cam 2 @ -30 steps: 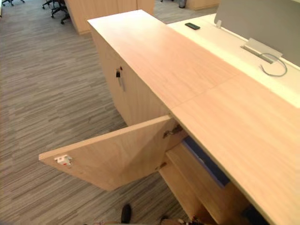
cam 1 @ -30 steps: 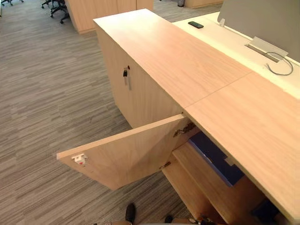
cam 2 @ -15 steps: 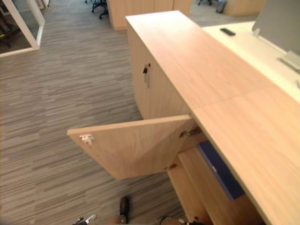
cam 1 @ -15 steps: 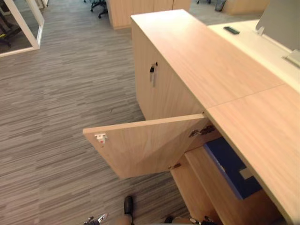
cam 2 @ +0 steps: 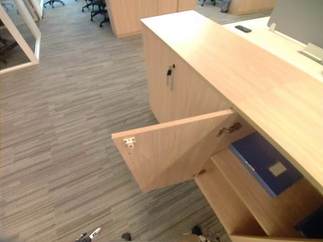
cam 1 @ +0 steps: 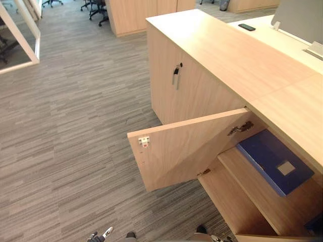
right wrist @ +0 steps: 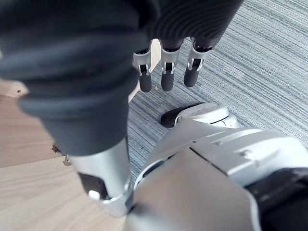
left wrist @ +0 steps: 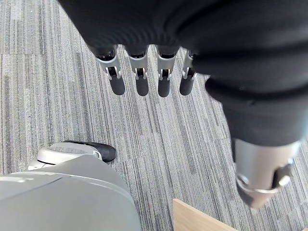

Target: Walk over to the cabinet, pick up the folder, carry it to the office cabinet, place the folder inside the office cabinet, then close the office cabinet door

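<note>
Folder (cam 1: 272, 161) lies flat on the office cabinet shelf (cam 1: 251, 187); door (cam 1: 186, 148) stands open. Left hand (left wrist: 142, 79) and right hand (right wrist: 166, 72): fingers extended, holding nothing.

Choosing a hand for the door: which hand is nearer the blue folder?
Right, probably. The blue folder lies on the shelf to the robot's right; the right hand hangs open beside the cabinet, the left hand over carpet.

This is an open-plan office: grey striped carpet (cam 1: 60, 131) runs past low wooden storage cabinets (cam 1: 212, 45), one with a key (cam 1: 176, 75) in its lock. Wheeled office chairs (cam 1: 96, 6) stand far off. Behind the cabinets, a pale table (cam 1: 282, 40) carries a grey divider screen (cam 1: 303, 15).
</note>
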You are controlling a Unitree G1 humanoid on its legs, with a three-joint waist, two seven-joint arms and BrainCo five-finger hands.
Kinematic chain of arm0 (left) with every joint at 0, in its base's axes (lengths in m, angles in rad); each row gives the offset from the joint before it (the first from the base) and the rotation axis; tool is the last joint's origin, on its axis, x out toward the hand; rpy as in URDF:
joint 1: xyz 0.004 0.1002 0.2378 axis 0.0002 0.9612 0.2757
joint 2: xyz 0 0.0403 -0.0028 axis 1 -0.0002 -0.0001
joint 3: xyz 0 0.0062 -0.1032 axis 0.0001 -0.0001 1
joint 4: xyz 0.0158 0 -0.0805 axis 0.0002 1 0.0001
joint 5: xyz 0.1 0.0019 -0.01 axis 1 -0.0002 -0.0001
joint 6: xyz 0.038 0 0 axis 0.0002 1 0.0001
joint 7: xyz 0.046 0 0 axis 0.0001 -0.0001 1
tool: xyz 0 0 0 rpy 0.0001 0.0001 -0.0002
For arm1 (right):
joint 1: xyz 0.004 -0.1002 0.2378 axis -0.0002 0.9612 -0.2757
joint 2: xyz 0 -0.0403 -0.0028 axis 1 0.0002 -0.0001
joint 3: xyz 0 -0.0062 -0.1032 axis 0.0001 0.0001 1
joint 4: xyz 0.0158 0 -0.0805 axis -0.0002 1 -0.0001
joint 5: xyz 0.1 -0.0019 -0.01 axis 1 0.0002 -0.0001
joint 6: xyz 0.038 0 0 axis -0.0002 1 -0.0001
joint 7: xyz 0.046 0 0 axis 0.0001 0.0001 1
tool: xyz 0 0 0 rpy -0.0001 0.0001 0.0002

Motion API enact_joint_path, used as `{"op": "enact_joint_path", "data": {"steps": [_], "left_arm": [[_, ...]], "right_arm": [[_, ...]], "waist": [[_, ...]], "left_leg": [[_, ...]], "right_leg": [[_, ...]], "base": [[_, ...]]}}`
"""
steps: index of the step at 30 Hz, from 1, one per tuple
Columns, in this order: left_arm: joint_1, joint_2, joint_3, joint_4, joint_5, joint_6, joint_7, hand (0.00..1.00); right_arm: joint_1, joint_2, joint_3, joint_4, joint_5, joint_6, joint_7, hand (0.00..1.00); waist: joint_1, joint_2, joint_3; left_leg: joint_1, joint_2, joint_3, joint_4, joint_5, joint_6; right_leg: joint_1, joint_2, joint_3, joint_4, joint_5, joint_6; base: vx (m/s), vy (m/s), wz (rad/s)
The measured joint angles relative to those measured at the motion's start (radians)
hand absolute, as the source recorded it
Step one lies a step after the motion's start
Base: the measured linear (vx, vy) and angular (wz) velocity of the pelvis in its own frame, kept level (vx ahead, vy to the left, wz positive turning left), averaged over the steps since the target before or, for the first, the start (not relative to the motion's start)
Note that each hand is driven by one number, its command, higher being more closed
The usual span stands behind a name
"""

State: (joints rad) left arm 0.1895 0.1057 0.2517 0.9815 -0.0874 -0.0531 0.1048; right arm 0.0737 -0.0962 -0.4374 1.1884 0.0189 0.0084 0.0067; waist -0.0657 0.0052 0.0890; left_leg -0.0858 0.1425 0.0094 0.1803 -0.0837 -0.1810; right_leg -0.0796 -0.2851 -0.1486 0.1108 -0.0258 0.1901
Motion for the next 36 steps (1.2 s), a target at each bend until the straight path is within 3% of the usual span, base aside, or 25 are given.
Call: {"op": "enact_joint_path", "data": {"steps": [2, 7, 12, 17, 21, 23, 26, 31, 36], "left_arm": [[0.002, -0.023, 0.004, 0.01, 0.003, 0.0, -0.004, 0.0], [0.0, -0.027, 0.003, 0.029, 0.011, 0.001, -0.007, 0.0], [-0.016, -0.025, -0.026, 0.019, 0.029, 0.002, -0.005, 0.0], [-0.074, -0.016, -0.057, -0.142, 0.09, 0.005, -0.004, 0.0], [-0.209, 0.095, -0.009, -0.207, 0.202, 0.014, 0.006, 0.0], [-0.308, 0.215, 0.005, -0.229, 0.28, 0.018, 0.019, 0.0], [-0.396, 0.321, -0.003, -0.28, 0.372, 0.023, 0.039, 0.0], [-0.422, 0.35, -0.124, -0.395, 0.493, 0.015, 0.063, 0.0], [-0.419, 0.35, -0.343, -0.406, 0.669, -0.018, 0.074, 0.0]], "right_arm": [[0.013, 0.0, 0.006, 0.0, 0.0, 0.0, 0.001, 0.0], [0.024, 0.001, 0.03, -0.001, 0.0, 0.002, 0.0, 0.0], [0.032, 0.001, 0.038, -0.01, 0.0, 0.001, -0.003, 0.0], [0.037, -0.001, 0.047, -0.019, 0.002, -0.006, -0.002, 0.0], [0.045, -0.012, 0.078, -0.04, 0.001, -0.008, 0.005, 0.0], [0.058, -0.015, 0.083, -0.053, 0.002, -0.009, 0.014, 0.0], [0.08, -0.017, 0.074, -0.06, 0.002, -0.011, 0.022, 0.0], [0.107, -0.017, 0.067, -0.069, 0.01, -0.012, 0.032, 0.0], [0.126, -0.016, 0.066, -0.076, 0.04, -0.018, 0.038, 0.0]], "waist": [[-0.003, 0.02, -0.014], [-0.003, 0.034, -0.022], [-0.003, 0.039, -0.026], [-0.005, 0.055, -0.035], [-0.017, 0.065, -0.036], [-0.029, 0.065, -0.035], [-0.035, 0.065, -0.035], [-0.047, 0.066, -0.034], [-0.056, 0.074, -0.029]], "left_leg": [[0.007, 0.038, 0.0, -0.055, 0.03, -0.023], [0.053, 0.091, 0.011, -0.155, 0.09, -0.044], [0.071, 0.091, 0.033, -0.18, 0.094, -0.046], [0.073, 0.094, 0.049, -0.194, 0.094, -0.046], [0.093, 0.101, 0.075, -0.198, 0.091, -0.048], [0.099, 0.103, 0.084, -0.198, 0.091, -0.049], [0.105, 0.104, 0.096, -0.193, 0.086, -0.051], [0.105, 0.106, 0.099, -0.191, 0.085, -0.051], [0.105, 0.111, 0.102, -0.187, 0.081, -0.054]], "right_leg": [[-0.006, 0.039, -0.006, -0.016, 0.009, -0.011], [0.006, 0.095, -0.012, -0.053, 0.043, -0.029], [0.03, 0.1, -0.009, -0.107, 0.067, -0.024], [0.03, 0.105, -0.003, -0.132, 0.077, -0.023], [0.031, 0.113, 0.019, -0.137, 0.081, -0.025], [0.031, 0.115, 0.025, -0.138, 0.084, -0.025], [0.031, 0.117, 0.039, -0.138, 0.086, -0.026], [0.029, 0.119, 0.042, -0.138, 0.087, -0.026], [0.027, 0.124, 0.045, -0.138, 0.087, -0.027]], "base": [[-0.07, -0.135, -0.06], [0.01, -0.089, -0.07], [0.05, 0.005, -0.07], [0.05, 0.011, -0.07], [0.02, 0.003, -0.17], [-0.01, 0.004, -0.1], [-0.01, 0.007, -0.13], [0.0, 0.001, -0.01], [0.0, 0.0, -0.01]]}}
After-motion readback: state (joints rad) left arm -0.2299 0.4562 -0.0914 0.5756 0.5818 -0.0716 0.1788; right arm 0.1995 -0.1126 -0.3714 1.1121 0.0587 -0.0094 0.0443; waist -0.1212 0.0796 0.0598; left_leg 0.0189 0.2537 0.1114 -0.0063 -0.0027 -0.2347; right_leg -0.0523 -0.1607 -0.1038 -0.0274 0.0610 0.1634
